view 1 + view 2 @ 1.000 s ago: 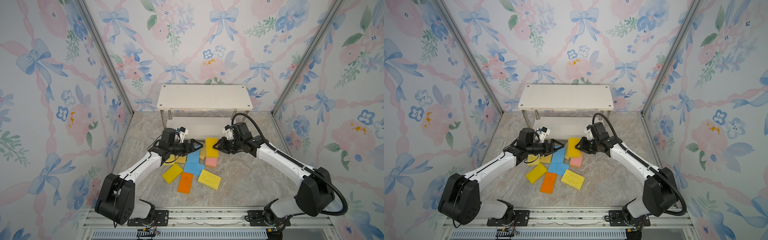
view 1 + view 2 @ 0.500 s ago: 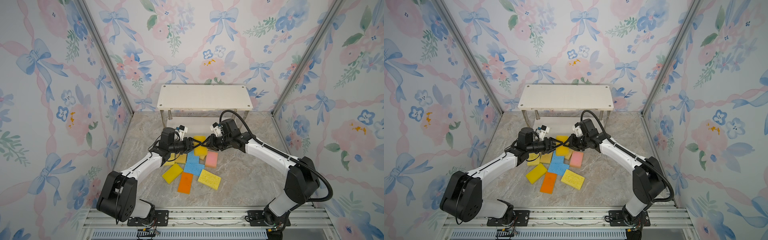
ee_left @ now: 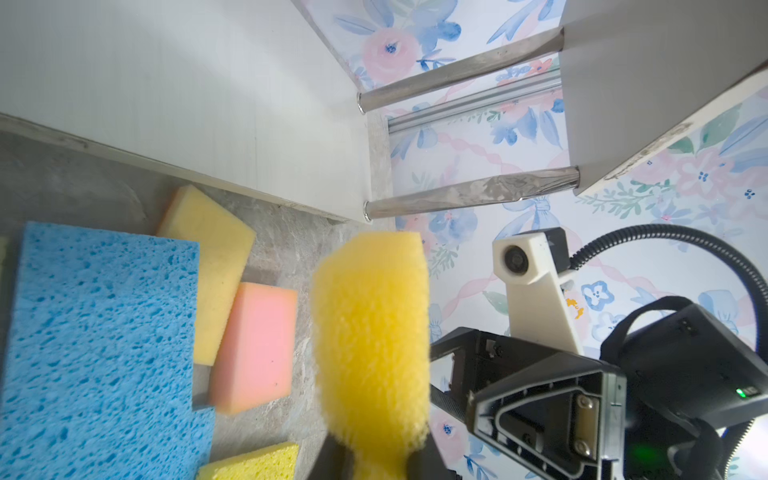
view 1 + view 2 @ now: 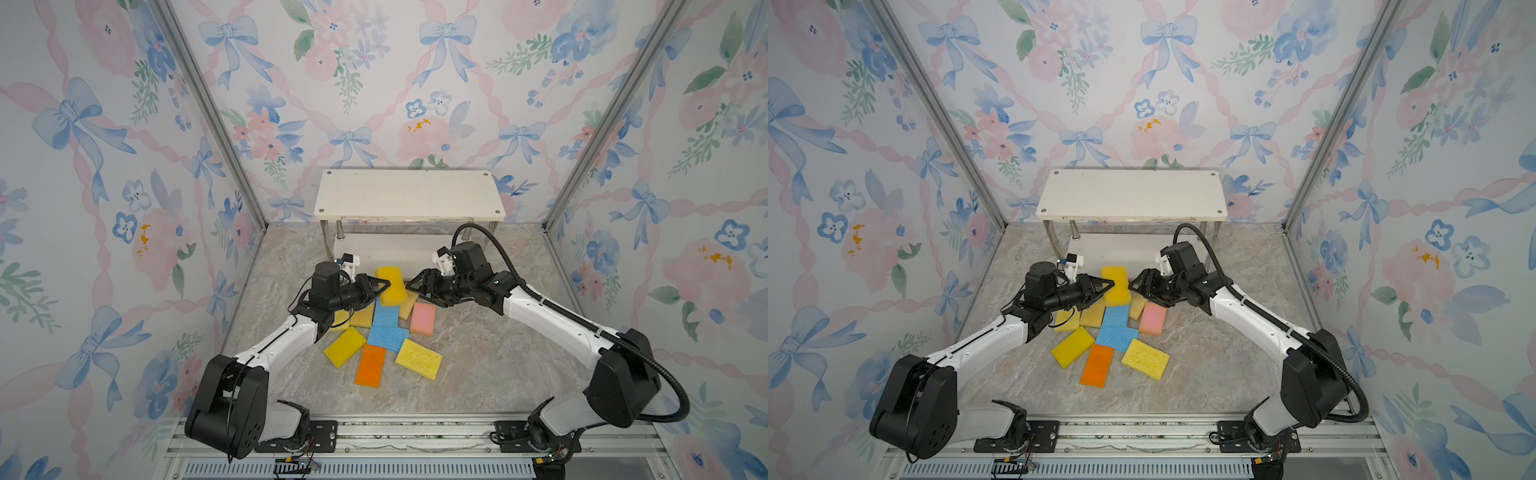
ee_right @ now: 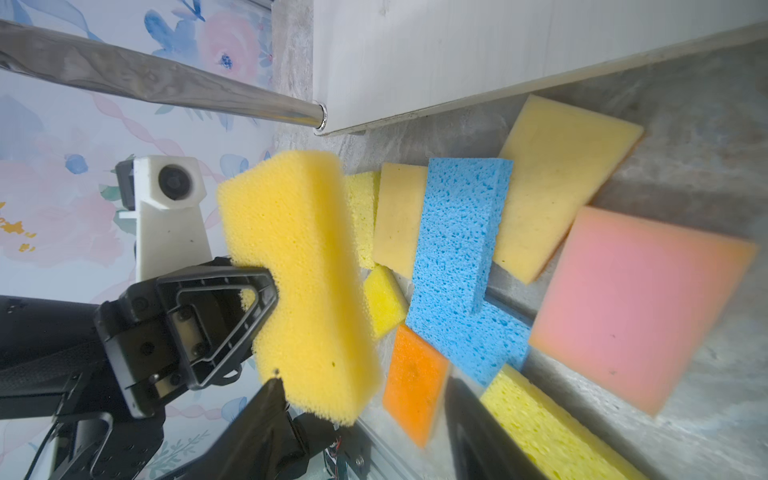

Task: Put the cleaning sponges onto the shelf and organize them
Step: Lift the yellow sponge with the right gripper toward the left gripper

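Observation:
A thick yellow sponge (image 4: 390, 286) (image 4: 1116, 284) hangs upright above the pile, with my left gripper (image 4: 382, 289) (image 3: 376, 461) shut on its end. The foam bulges around the fingers (image 5: 249, 299). My right gripper (image 4: 417, 291) (image 5: 363, 386) stands open just right of that sponge (image 5: 299, 270); one finger is close to its corner, the other far off. Blue sponges (image 4: 388, 326), a pink sponge (image 4: 423, 318), an orange sponge (image 4: 370, 365) and several yellow or tan sponges (image 4: 418, 358) lie on the marble floor. The shelf (image 4: 409, 193) (image 4: 1133, 193) stands behind them with both boards bare.
The shelf's metal posts (image 3: 469, 193) and lower board (image 5: 498, 50) lie close behind both grippers. Floral walls with aluminium corner rails (image 4: 216, 120) close in the sides. The marble floor (image 4: 498, 365) stretches in front of and to the right of the pile.
The right gripper carried the yellow sponge left to the open left gripper. The left gripper shut on it, then the right gripper opened and drew back to the right.

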Robot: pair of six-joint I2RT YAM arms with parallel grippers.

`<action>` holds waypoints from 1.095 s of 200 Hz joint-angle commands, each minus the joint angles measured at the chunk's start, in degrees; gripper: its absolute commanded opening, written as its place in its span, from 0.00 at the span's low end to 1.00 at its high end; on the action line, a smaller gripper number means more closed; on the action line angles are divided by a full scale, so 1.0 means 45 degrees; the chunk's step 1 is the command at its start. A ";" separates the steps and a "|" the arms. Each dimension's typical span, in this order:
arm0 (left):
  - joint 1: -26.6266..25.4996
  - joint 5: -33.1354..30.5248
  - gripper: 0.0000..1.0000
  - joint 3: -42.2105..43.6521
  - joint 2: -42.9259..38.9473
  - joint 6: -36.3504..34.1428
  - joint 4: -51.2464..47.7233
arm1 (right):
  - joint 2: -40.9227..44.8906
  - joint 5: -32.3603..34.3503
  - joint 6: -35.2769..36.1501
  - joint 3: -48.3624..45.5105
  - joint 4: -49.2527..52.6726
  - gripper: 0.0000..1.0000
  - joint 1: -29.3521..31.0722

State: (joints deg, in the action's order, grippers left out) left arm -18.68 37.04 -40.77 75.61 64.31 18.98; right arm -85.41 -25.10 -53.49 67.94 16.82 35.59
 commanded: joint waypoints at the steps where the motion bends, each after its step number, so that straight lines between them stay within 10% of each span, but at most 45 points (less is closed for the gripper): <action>1: 0.0024 -0.0807 0.16 0.0272 -0.0492 0.0639 0.0646 | 0.0594 0.0781 -0.1280 -0.0314 -0.0729 0.65 0.0449; 219: -0.1013 -0.2443 0.15 0.1600 -0.2638 0.2239 0.1580 | -0.0337 0.0017 -0.2466 -0.0821 -0.3348 0.47 0.1291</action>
State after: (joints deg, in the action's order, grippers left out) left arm -22.79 27.35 -33.15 65.19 73.78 24.34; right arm -85.80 -23.73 -64.18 63.35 3.57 40.99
